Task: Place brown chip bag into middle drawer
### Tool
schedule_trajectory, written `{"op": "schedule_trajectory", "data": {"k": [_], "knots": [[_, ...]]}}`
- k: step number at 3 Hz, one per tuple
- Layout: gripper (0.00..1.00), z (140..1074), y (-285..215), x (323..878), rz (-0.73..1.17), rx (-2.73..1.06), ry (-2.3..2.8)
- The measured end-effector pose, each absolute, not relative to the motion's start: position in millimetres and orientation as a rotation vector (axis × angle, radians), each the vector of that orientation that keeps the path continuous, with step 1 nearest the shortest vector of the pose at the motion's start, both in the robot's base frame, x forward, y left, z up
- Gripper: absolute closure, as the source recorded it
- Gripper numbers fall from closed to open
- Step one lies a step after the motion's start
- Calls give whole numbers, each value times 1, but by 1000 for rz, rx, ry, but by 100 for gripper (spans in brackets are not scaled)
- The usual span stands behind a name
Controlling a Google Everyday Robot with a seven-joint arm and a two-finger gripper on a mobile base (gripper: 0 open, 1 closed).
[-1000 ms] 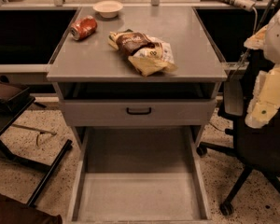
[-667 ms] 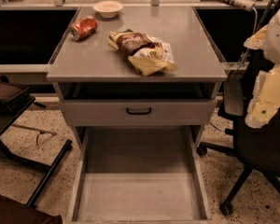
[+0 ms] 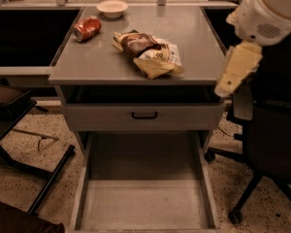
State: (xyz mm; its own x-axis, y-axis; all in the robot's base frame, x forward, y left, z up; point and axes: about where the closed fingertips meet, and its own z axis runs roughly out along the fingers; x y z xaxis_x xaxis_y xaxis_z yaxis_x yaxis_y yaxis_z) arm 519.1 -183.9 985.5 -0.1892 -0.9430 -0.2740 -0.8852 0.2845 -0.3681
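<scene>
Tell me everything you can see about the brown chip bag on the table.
The brown chip bag is crinkled foil, dark brown at its far end and cream-yellow nearer the front edge, with white lettering. It lies rumpled on the grey tabletop, near the middle, touching nothing else. The gripper hangs off the table's right side, clear of it.

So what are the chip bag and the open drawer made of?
The brown chip bag looks like crinkly foil, creased and shiny. The middle drawer seems dull grey metal, flat-floored. The gripper hangs right of the table.
</scene>
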Motion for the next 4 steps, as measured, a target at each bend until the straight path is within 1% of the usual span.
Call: {"op": "schedule_trajectory", "data": {"k": [1, 2, 3, 4], "knots": [[0, 987, -146, 591, -172, -1583, 2058], [0, 983, -99, 641, -110, -1615, 2008], [0, 982, -101, 639, -112, -1614, 2010], [0, 951, -76, 656, -55, -1655, 2001]]}}
